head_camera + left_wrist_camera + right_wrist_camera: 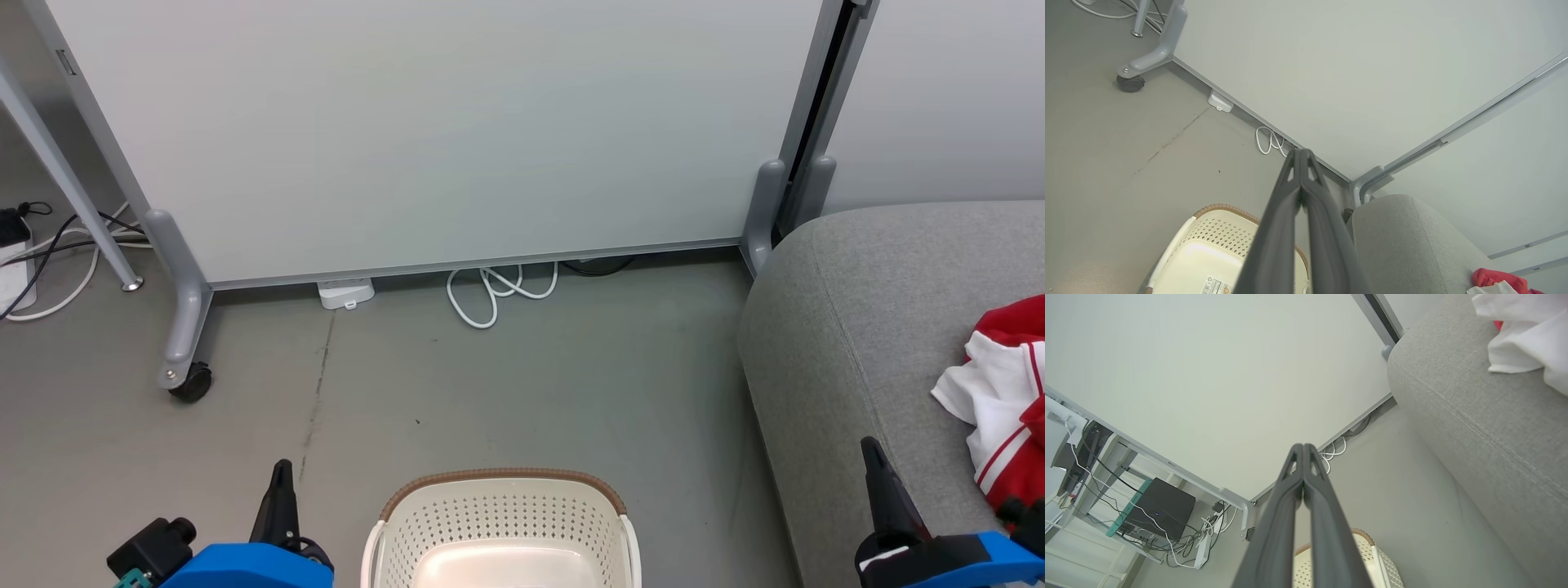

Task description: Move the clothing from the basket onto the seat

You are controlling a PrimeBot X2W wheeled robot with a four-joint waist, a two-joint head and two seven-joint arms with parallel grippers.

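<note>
Tally:
- basket: 1
- seat: 1
- clothing: 1 heap, red + white; no. of pcs in it can't tell
- pincers: 2, i.e. left pincer + right pincer
- panels: 2, i.e. big panel + side panel
- caster: 1
- cable coil, white: 1
- plug blocks, white: 2
- black box: 1

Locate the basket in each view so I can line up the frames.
Head view: basket at bottom centre, cut off by the bottom edge.
Left wrist view: basket at the bottom, left of centre.
Right wrist view: basket at the bottom edge, right of centre.
Shared landmark: the coiled white cable, above the basket in every view.
</note>
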